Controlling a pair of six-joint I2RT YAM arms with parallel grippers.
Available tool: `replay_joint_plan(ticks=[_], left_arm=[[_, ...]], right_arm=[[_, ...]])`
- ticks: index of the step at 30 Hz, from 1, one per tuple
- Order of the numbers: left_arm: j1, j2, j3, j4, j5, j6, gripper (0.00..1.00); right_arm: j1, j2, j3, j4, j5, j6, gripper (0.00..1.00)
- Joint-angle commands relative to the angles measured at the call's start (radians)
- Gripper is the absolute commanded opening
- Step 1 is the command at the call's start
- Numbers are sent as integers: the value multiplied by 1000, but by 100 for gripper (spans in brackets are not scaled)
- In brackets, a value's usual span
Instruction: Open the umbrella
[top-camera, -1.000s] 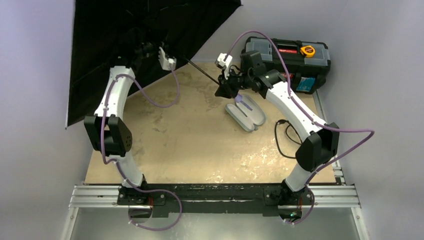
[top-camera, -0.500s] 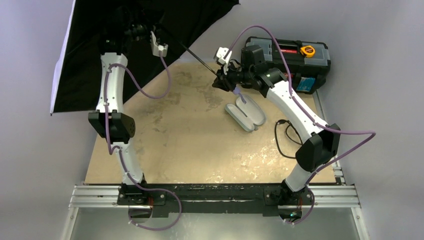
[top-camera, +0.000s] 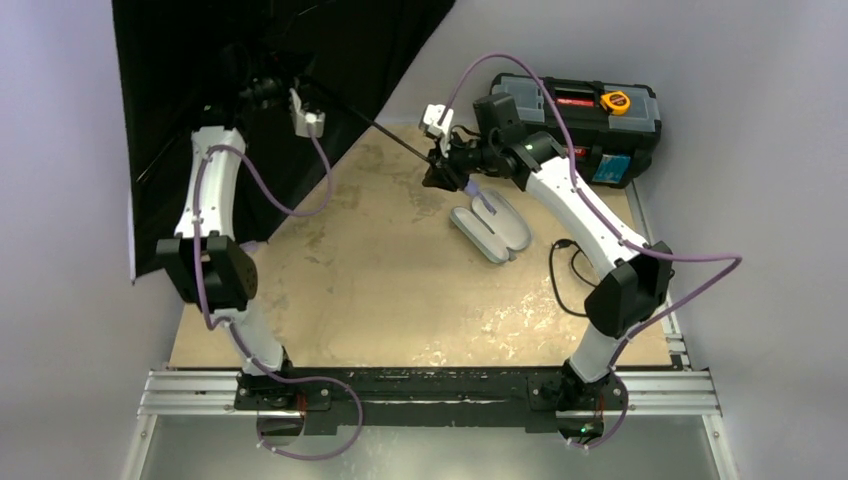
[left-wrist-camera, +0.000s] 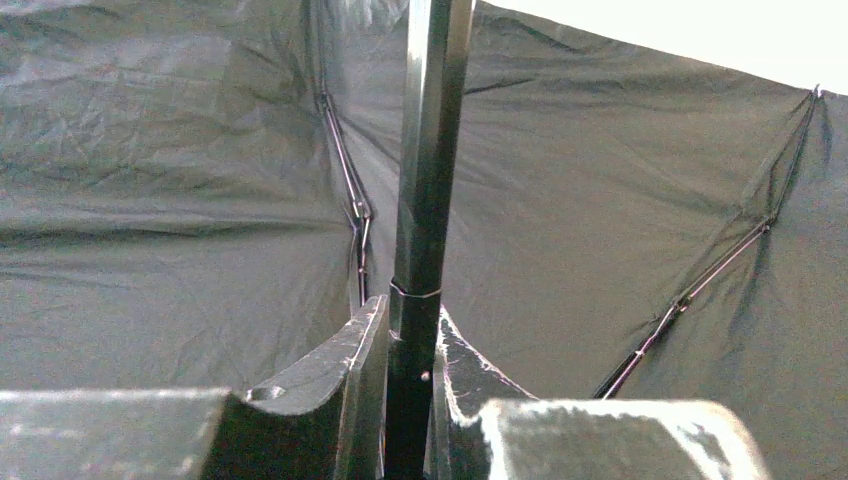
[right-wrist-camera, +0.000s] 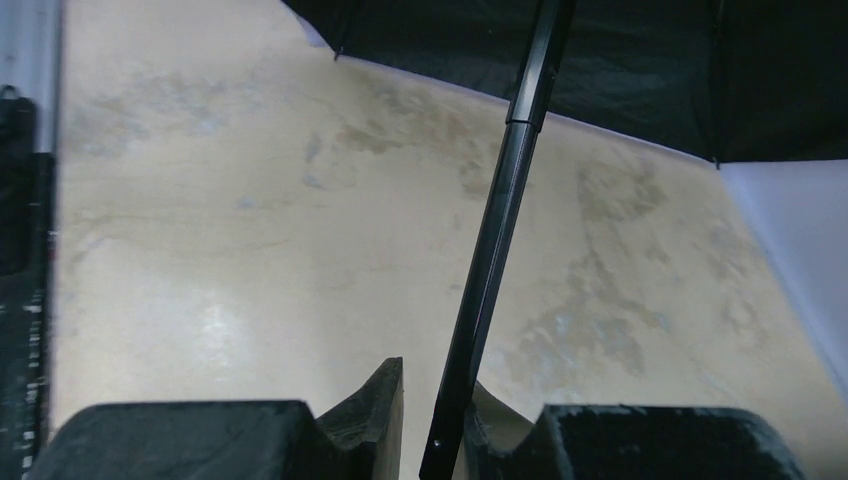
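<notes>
**Plainly spread: umbrella held across the far edge of the table**

The umbrella (top-camera: 250, 60) fills the upper left of the overhead frame. Its black underside faces the camera, and it overhangs the table's (top-camera: 400, 300) far left corner. Its thin black shaft (top-camera: 385, 133) slants down to the right, towards the upper middle of the frame. In the left wrist view, the canopy's ribs (left-wrist-camera: 355, 200) fan out behind the shaft.

The left gripper (left-wrist-camera: 410, 330) is nearly closed, and its fingers (left-wrist-camera: 365, 340) press the shaft from both sides close to the canopy. From overhead it is mostly lost against the dark fabric.

The right gripper (right-wrist-camera: 435, 385) stands narrowly apart around the lower shaft. Whether it actually pinches the shaft cannot be told.

Just below that gripper in the overhead frame, an open grey glasses case lies on the table. A black toolbox (top-camera: 590, 125) sits at the upper right, close behind the right arm's wrist. A yellow tape measure (top-camera: 616, 101) rests on its lid. A black cable (top-camera: 565, 275) loops on the table at the right, beside the right arm.
</notes>
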Motion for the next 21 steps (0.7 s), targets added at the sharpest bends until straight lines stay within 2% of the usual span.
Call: replay_joint_plan(ticks=[1,6,9,12,18,21], left_arm=[[395,-240,-289,572,-533,-188,2],[197,-475,-709,647,-445,-144,11],[81,-542,-843,643,-468,-135,15],[26,-564,-907,656,-503,-136,20],[-7,-634,-972,606,-493,-150,40],[-32,-675,-1000,553,-487,-146,44]], right_arm=[[4,22,46,-667,-245,-170,0],[14,33,70,-544,-326,-17,0],[13,19,47,-482,-350,47,0],[13,-4,20,-439,-373,84,0],[4,-56,-41,-353,-397,149,0],[2,-76,-52,-276,-420,210,0]])
